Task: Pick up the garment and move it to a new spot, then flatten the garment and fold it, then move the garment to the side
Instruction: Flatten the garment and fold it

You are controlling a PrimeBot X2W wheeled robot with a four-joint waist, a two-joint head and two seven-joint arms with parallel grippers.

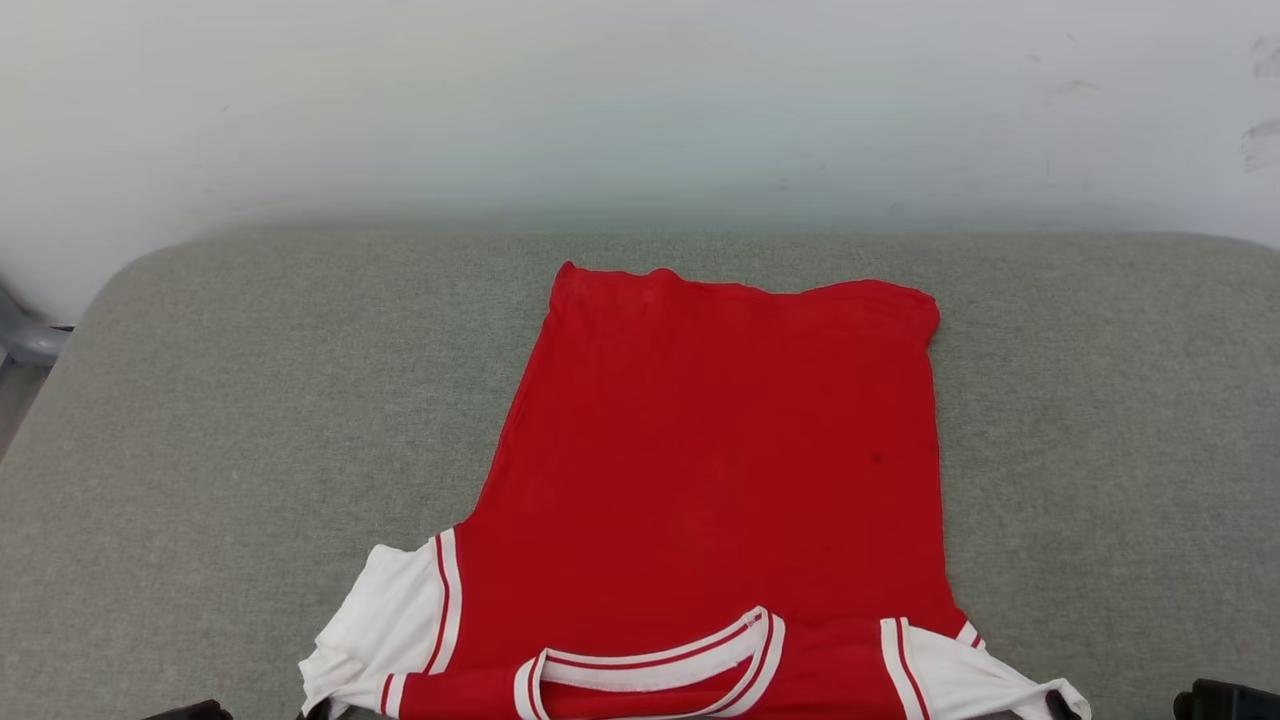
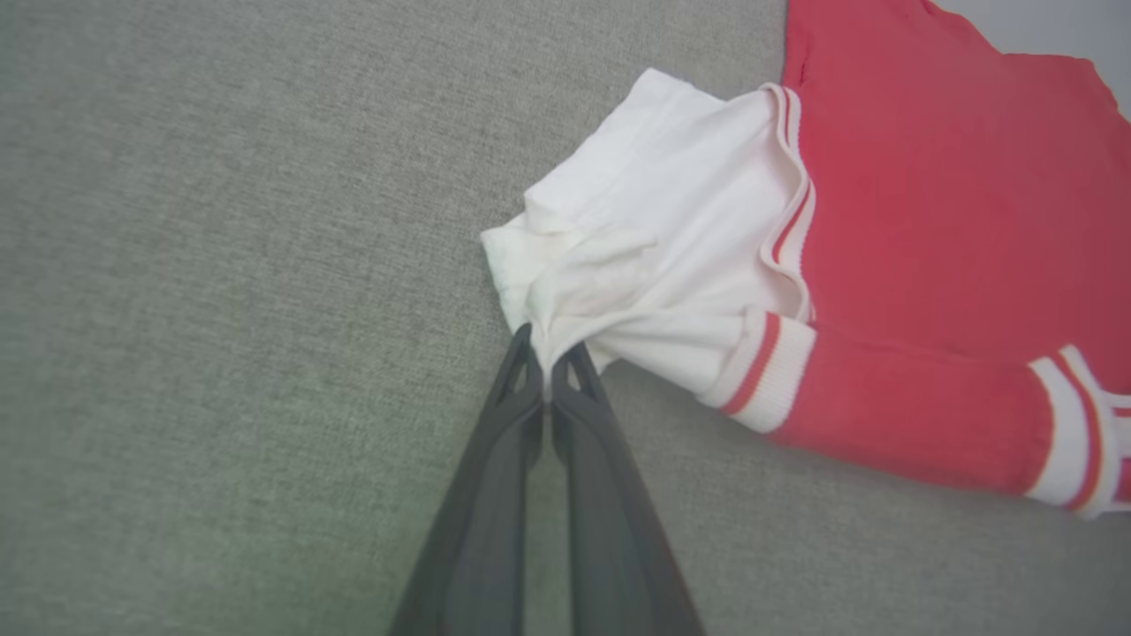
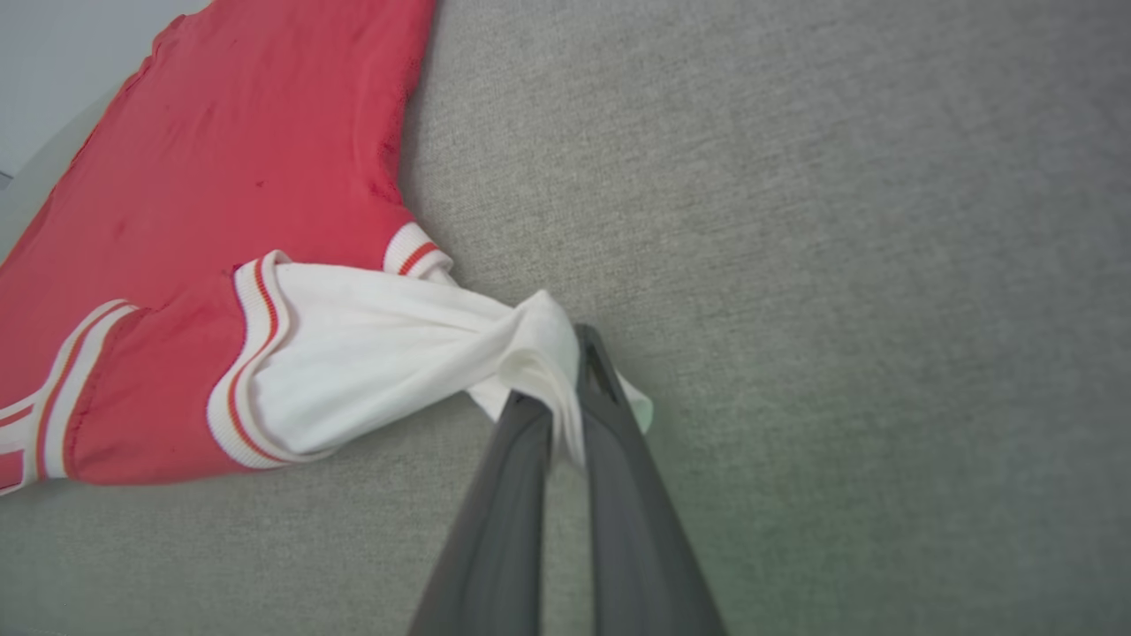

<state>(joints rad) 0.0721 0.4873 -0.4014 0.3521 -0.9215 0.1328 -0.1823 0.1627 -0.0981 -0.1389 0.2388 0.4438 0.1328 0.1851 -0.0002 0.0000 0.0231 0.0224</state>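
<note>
garment [image 1: 720, 450] on cushion [image 1: 250, 400] — left tool [image 2: 550, 358], right tool [image 3: 558, 389] pinching it.

One garment [image 1: 720, 450] is here, on one grey worktop [image 1: 250, 400]. The garment counts two white sleeves [image 1: 390, 620] and one striped collar [image 1: 650, 665]. Two hands are in view, the left hand [image 2: 550, 349] and the right hand [image 3: 561, 380], each with two dark fingers [image 2: 495, 495].

Slim dark-grey tapered jaws (slotted tips [image 2: 535, 402])
</note>
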